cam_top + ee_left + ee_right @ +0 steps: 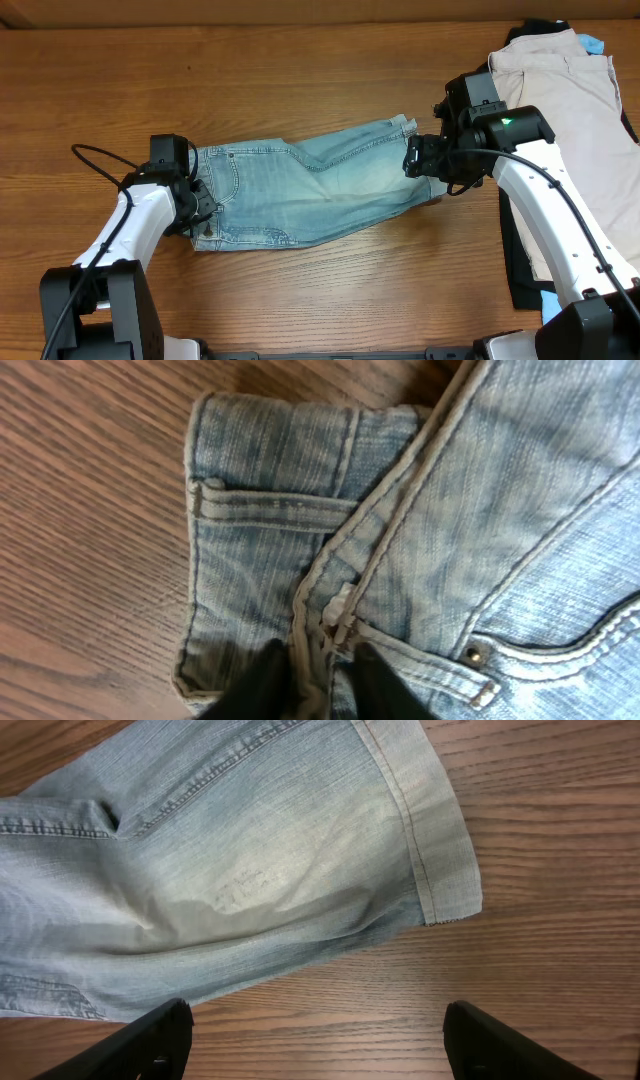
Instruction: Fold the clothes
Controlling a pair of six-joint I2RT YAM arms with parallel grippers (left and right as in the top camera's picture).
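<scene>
The clothes (pixel 310 185), a pair of faded light-blue denim shorts, lie across the middle of the wooden table, waistband to the left and leg hem to the right. My left gripper (pixel 203 205) sits at the waistband end. In the left wrist view its two black fingers (pixel 262 678) pinch a bunched ridge of waistband denim (pixel 450 510) near the fly, so the left gripper (pixel 315 660) is shut on the shorts. My right gripper (pixel 415 158) hovers by the hem. In the right wrist view it (pixel 315 1030) stands wide open over bare wood, the hem (pixel 440 870) just beyond its fingertips.
Beige shorts (pixel 570 110) lie at the far right of the table on top of a black garment (pixel 520 270), with a bit of blue cloth (pixel 593 43) at the back. Bare wood table (pixel 300 80) surrounds the denim shorts.
</scene>
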